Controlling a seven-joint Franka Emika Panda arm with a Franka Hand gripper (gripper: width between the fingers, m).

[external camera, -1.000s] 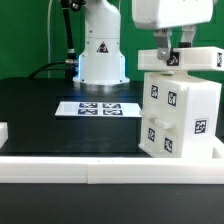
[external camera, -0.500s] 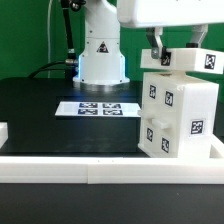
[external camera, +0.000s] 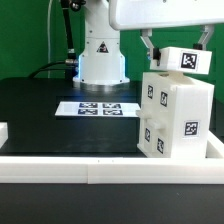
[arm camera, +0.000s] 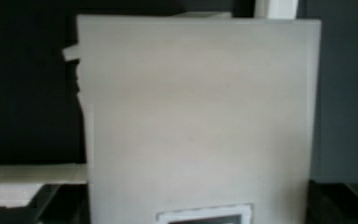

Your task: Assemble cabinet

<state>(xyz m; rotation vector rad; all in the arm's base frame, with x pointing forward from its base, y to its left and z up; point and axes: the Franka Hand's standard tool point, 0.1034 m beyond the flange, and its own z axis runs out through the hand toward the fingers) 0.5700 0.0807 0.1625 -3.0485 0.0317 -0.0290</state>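
The cabinet [external camera: 177, 118], a white tagged box, stands on the black table at the exterior view's right, against the front rail. My gripper [external camera: 178, 48] hangs just above it, its fingers [external camera: 148, 44] flanking a flat white tagged panel [external camera: 183, 59]. The panel is held over the cabinet's top. In the wrist view the panel [arm camera: 194, 110] fills the middle, with my gripper [arm camera: 197, 205] closed on its two edges. Whether the panel still touches the cabinet's top is hard to tell.
The marker board [external camera: 100, 108] lies flat in the middle of the table. The robot base [external camera: 101, 55] stands behind it. A long white rail [external camera: 90, 168] runs along the front edge. A small white block [external camera: 3, 130] sits at the far left.
My gripper has turned in place. The panel, held over the cabinet's top, has turned with my gripper.
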